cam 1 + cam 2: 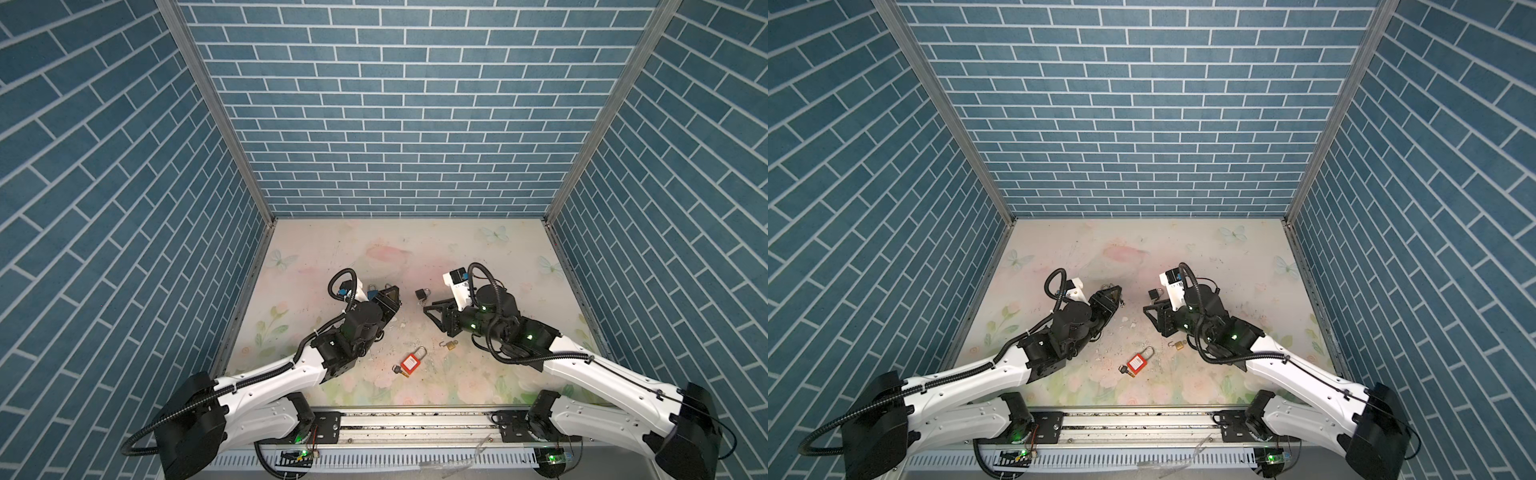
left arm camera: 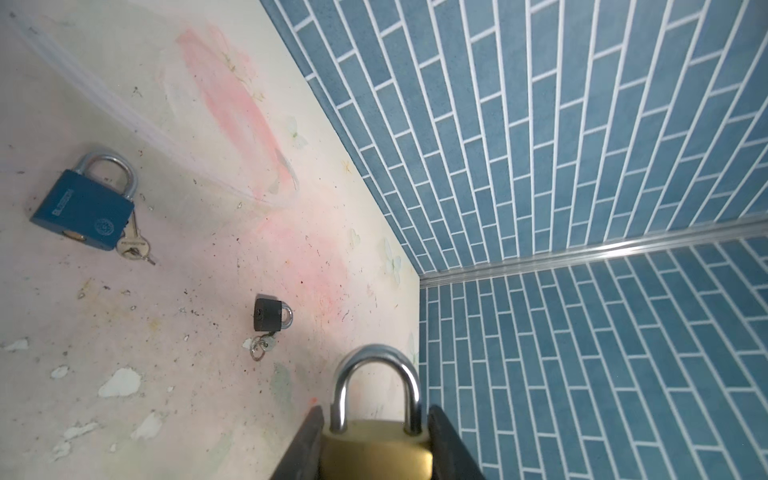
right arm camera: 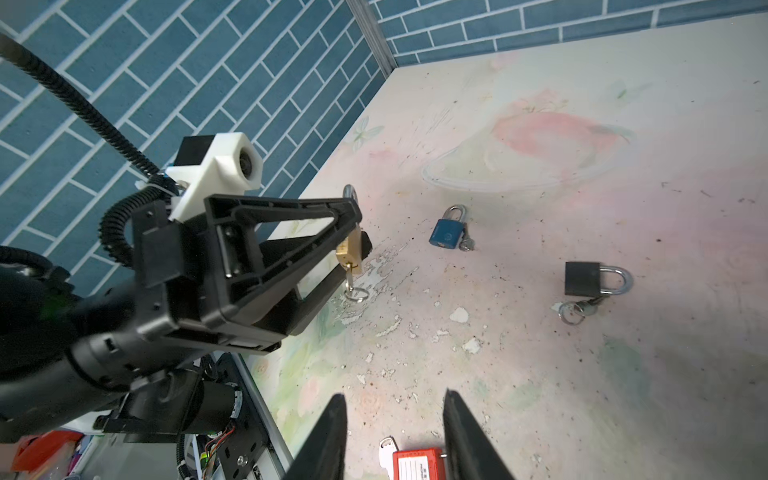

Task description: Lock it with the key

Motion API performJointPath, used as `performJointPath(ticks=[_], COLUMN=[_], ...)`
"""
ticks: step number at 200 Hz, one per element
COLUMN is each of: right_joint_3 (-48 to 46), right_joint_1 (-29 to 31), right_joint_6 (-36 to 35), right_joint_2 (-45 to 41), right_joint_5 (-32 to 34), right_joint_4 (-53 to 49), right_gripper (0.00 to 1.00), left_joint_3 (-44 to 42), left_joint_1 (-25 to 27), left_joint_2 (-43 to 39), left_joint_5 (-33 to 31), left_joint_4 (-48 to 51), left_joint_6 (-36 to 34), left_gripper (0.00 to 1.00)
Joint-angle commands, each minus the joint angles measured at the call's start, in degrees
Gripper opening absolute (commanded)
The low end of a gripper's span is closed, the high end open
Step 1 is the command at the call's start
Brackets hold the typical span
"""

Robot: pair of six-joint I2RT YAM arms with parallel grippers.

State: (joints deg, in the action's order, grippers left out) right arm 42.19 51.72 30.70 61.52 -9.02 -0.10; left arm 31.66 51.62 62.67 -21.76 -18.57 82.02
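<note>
In both top views the left jaws are clenched on a brass padlock (image 1: 390, 296) (image 1: 1113, 294) held above the tabletop (image 1: 415, 257). The right jaws point toward it across a gap, with a black padlock (image 1: 422, 294) just beyond their tips. A red padlock (image 1: 409, 365) and a small open padlock (image 1: 451, 344) lie nearer the arms' bases than both pairs of jaws. In the left wrist view the brass padlock (image 2: 376, 451) sits squarely between the left jaws, gripped by its sides, with its shackle standing out past their tips. A blue padlock (image 2: 85, 208) lies well ahead on the tabletop. In the right wrist view the right jaws stand parted with nothing between them. The brass padlock (image 3: 351, 249) is well ahead of them in the left jaws, and its key (image 3: 348, 277) hangs from its underside with a ring (image 3: 356, 294). The red padlock (image 3: 417, 463) lies below the right jaws.
</note>
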Motion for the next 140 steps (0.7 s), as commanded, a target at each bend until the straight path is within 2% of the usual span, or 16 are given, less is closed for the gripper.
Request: performJointPath(ticks=[1,80,140], right_joint_3=[2.5,8.1,11.3], right_joint_1=[0.8,1.2,1.4], right_joint_6=[-1.0,-1.7,-1.8], right_joint_2=[3.8,13.4,18.7], right_joint_5=[-0.7,-4.2,-7.1], right_joint_4=[5.4,8.8,10.0], right_gripper=[0.38,0.36,0.31], left_joint_3=[0.8,0.3,-0.4], left_joint_1=[-0.6,-2.0,-2.5], left_joint_2=[-1.0,-2.0,-2.8], left_joint_5=[-1.5,0.4,1.1], left_joint_4=[0.8,2.2,2.2], left_joint_6=[6.6,7.1,7.4], left_gripper=[0.00,0.00,0.00])
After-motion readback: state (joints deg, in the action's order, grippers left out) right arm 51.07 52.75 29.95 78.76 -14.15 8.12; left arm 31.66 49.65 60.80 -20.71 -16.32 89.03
